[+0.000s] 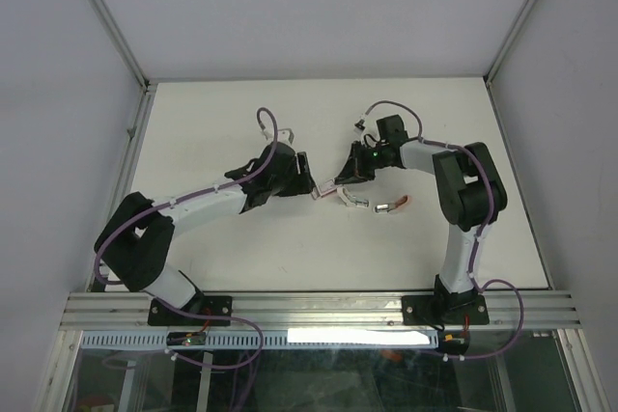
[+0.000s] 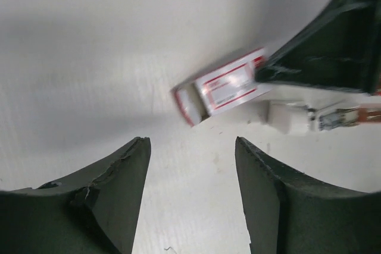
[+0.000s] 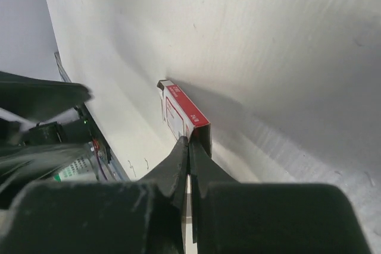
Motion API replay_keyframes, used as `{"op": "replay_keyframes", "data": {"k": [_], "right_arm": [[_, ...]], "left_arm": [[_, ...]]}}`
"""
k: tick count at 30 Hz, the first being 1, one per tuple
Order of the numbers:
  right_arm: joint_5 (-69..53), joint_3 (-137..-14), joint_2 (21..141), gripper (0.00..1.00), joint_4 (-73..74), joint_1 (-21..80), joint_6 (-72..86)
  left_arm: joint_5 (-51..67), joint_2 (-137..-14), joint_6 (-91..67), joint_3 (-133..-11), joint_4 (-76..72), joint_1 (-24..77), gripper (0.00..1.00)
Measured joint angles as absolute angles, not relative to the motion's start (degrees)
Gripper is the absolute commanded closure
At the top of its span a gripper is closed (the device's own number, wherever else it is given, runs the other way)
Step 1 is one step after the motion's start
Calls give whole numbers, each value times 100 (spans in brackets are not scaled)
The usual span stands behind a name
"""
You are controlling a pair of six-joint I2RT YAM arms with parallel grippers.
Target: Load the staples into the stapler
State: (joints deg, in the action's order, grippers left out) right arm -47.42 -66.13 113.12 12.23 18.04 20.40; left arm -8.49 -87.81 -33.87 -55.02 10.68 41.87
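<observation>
The staples' red-and-white sleeve [image 3: 178, 111] hangs just above the table. My right gripper [image 3: 189, 141] is shut on one side wall at the sleeve's open end. In the left wrist view the sleeve [image 2: 223, 84] tilts, its other open end facing my left gripper [image 2: 190, 142]. That gripper is open, a short way off, with nothing between its fingers. Below the sleeve lies a small white tray-like piece [image 2: 289, 117]. Beside it is the stapler [image 2: 348, 117], metal with pinkish parts. From above, the stapler [image 1: 391, 206] lies right of both grippers. No staple strip shows.
Both arms meet at mid-table, left gripper [image 1: 311, 183] facing right gripper [image 1: 335, 188]. White enclosure walls stand on three sides, and an aluminium rail [image 1: 319, 308] runs along the near edge.
</observation>
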Motion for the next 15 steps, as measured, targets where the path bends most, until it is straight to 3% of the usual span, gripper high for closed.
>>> {"op": "replay_keyframes", "data": {"k": [10,15], "right_arm": [[-4281,-6292,11041,100,666,1732,2488],[-4261,-6265,11041,100,556,1732,2547]], "left_arm": [[-504,-9255,-4805,-4716,379,4156,52],[-443,-9463,-5019,-4716,45,4152,64]]}}
